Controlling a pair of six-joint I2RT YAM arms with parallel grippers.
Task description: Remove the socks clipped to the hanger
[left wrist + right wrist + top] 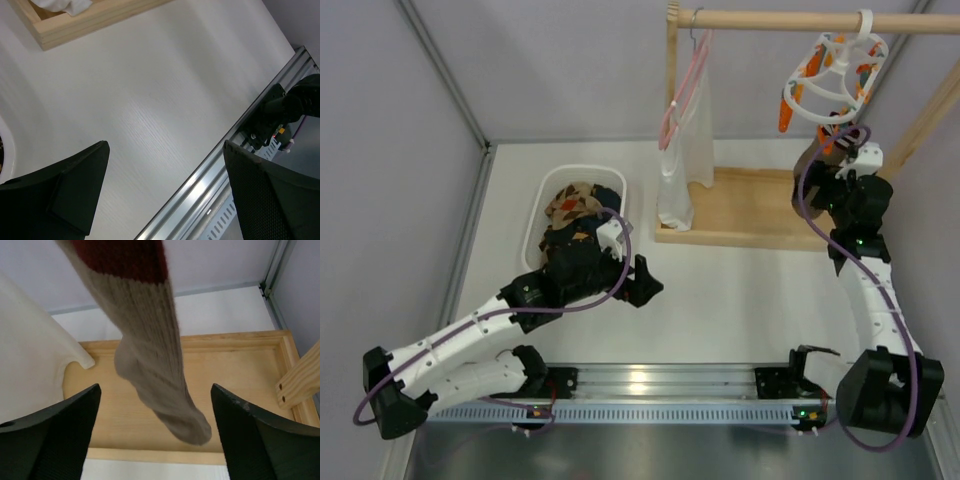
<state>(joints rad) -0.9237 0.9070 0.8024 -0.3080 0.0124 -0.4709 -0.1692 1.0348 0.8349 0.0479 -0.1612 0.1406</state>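
The job is looking mostly done, judging by how things are lying. In the top view the hanger [835,75] is hanging from the rod [770,18] at the far right, and most of its orange and teal clips are dangling bare. The basket [533,215] on the left is holding a heap of fabric: an argyle sock [575,205] is showing on top and a navy sock [607,196] is peeking out beside it. Whether a third sock is lying under them cannot be told.

At least one sock is waiting. The taupe sock [155,350] with the red cuff is hanging straight down, its toe dangling above the wooden base [240,370]. Its clip is out of the wrist view, but it is showing above the arm in the top view.

The right gripper [156,440] is sitting just under the hanger with its fingers spread wide, one on each side of the sock and touching nothing. It seems to be lining up to close on the sock and pull it free.

The left gripper [165,195] is hovering over the bare table [150,90] just beside the basket, fingers spread and holding nothing. What is probably remaining is pinching this sock, tugging it off its clip and dropping it with the others.
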